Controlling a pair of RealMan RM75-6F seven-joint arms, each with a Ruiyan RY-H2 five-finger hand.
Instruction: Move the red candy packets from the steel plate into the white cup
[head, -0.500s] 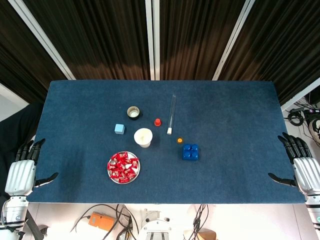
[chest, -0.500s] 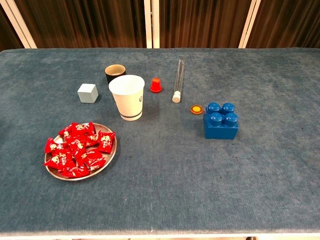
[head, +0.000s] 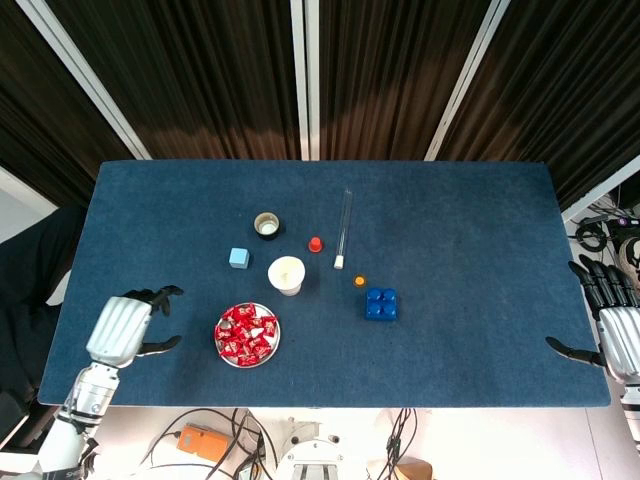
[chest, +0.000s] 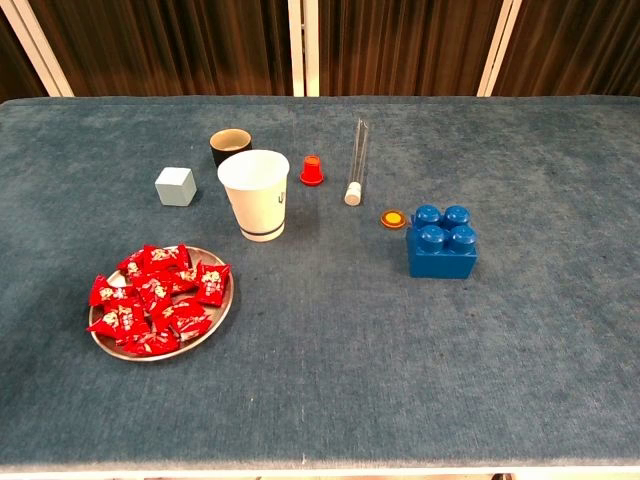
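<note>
My right hand (head: 618, 340) is cut off at the picture's edge, fingers spread, holding nothing. My left hand (head: 122, 328) is empty too, over the blue table (head: 480, 260). Dark curtains (head: 200, 70) hang behind.

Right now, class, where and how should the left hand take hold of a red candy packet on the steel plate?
Pinch a crimped edge of a top red candy packet from above, probably with the left hand, which is nearer. The packets lie flat and heaped on the steel plate, whose shallow rim blocks a side approach. The fingers are apart and empty.
</note>
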